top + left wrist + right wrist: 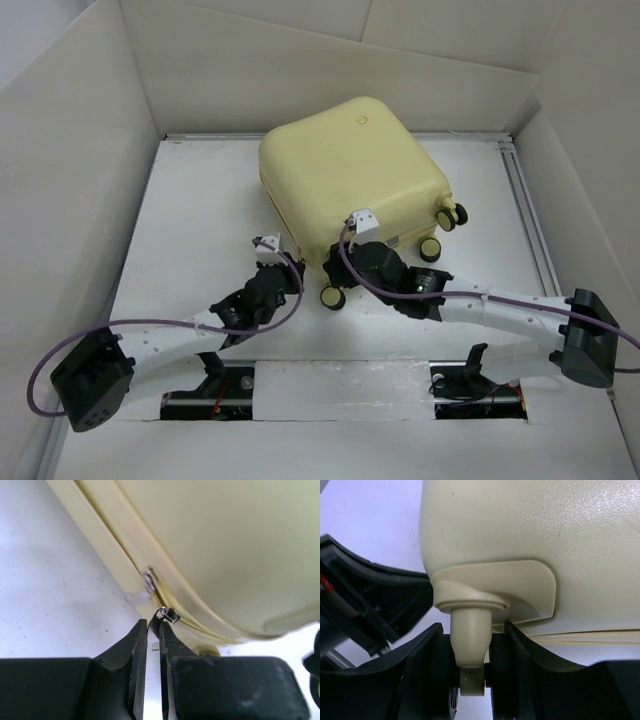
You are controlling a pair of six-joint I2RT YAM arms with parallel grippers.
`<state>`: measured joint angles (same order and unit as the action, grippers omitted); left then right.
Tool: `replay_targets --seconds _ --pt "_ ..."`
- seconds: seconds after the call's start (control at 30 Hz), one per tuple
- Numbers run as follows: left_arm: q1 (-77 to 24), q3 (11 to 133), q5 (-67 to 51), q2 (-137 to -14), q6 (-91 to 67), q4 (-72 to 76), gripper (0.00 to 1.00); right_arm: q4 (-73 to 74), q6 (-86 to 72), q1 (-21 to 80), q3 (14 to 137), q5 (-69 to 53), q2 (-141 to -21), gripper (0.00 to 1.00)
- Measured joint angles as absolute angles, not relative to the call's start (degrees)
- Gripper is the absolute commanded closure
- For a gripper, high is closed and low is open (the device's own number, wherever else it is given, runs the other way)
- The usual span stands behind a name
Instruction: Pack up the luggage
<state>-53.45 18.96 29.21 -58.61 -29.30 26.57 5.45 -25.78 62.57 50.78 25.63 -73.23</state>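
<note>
Luggage (350,175) lies closed and flat, just ahead of both grippers. Right gripper (472,632) clamps a caster stem (469,650), bracing the shell. Left gripper (153,627) is nearly shut, seemingly pinching the zipper pull (167,614) at its tips. The seam runs up-left from there.

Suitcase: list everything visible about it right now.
The suitcase is a pale yellow, rounded-square hard shell, plastic-looking and lightly pebbled, with a small round logo. It lies flat, halves together, on the white table, black-and-yellow casters along its near edge. The right gripper clamps one caster stem; the left gripper pinches a metal zipper pull.
</note>
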Motion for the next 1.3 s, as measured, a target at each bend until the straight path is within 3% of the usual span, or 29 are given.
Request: replay_targets --seconds 0.27,0.47,0.7,0.83,0.87,0.93,0.97,1.17,1.23,1.3 --pt "-40.8 19.2 13.4 -55.0 -34.1 22.4 1.00 4.5 -26.4 62.2 49.6 23.9 -72.0 1.00" --pt "-29.0 23.0 -3.5 -60.3 -36.3 20.5 1.00 0.2 -27.5 62.4 49.1 23.0 -74.0 1.00" --pt "-19.9 23.3 -15.0 -62.1 -41.6 21.3 1.00 -1.8 -28.3 64.1 52.0 26.4 -78.2 1.00" --pt "-18.6 22.8 -13.3 -58.2 -42.9 18.1 0.56 -1.7 -27.9 65.2 52.6 27.9 -78.7 1.00" --pt "-17.5 22.3 -10.2 -55.5 -42.9 16.7 0.37 -1.2 -27.6 65.5 52.8 28.2 -78.8 1.00" --pt "-13.8 22.1 -3.5 -48.0 -43.2 14.9 0.17 0.1 -26.8 66.1 53.7 28.6 -79.2 1.00" --pt "-12.6 22.1 -0.6 -43.3 -43.4 14.4 0.00 0.9 -26.5 66.3 54.5 28.7 -79.6 1.00" --pt "-12.8 23.5 3.7 -15.6 -44.0 5.7 0.00 4.0 -26.4 67.8 61.6 29.5 -85.6 0.99" --pt "-12.8 25.2 4.0 -9.8 -43.9 1.8 0.00 5.3 -26.9 68.4 65.2 29.6 -88.6 0.87" --pt "-12.8 27.8 4.0 -6.7 -43.3 -3.0 0.00 6.0 -27.4 69.0 68.2 29.8 -91.2 0.67"
